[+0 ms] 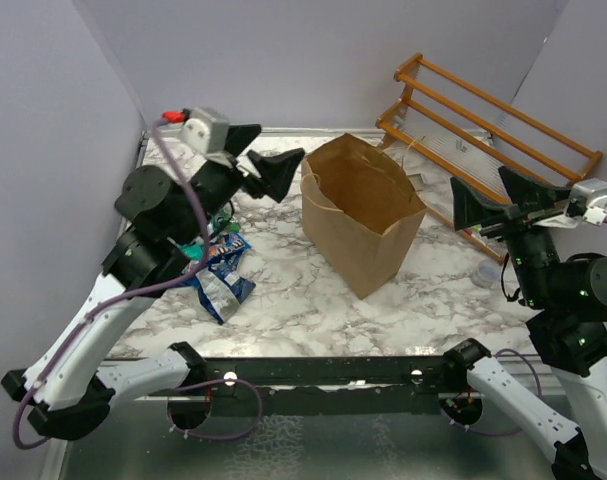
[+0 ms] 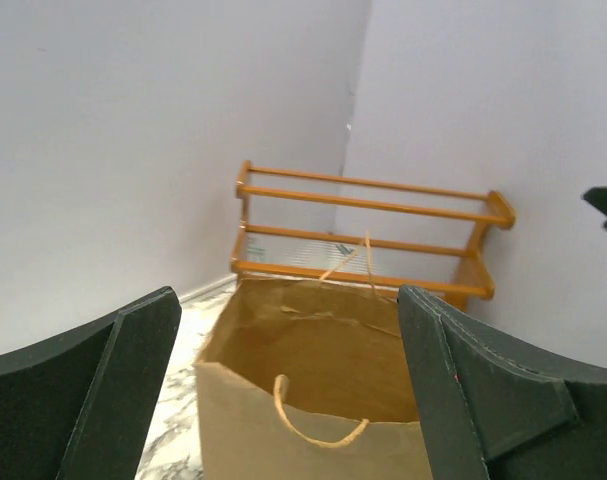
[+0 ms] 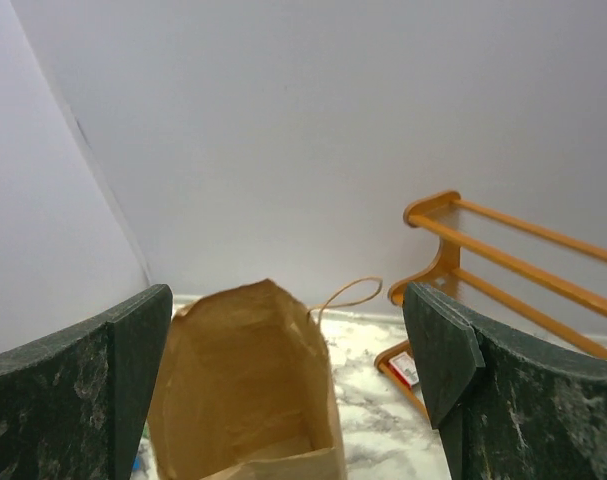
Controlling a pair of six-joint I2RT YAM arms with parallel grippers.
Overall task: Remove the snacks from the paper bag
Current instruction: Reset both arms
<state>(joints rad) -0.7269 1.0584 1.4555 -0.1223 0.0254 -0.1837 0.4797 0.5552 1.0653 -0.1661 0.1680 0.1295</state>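
The brown paper bag point(image 1: 363, 215) stands upright and open at the table's middle; it also shows in the left wrist view point(image 2: 313, 420) and the right wrist view point(image 3: 248, 390). No packet shows inside it. Blue snack packets point(image 1: 221, 275) and a green one point(image 1: 195, 248) lie on the table at the left, partly under my left arm. My left gripper point(image 1: 266, 165) is open and empty, raised just left of the bag's rim. My right gripper point(image 1: 488, 195) is open and empty, raised to the right of the bag.
A wooden slatted rack point(image 1: 493, 135) lies tilted at the back right, close behind the bag. A small red-and-white item point(image 3: 408, 368) lies under the rack. Grey walls close in on the left, back and right. A small round object point(image 1: 488, 275) sits near my right arm.
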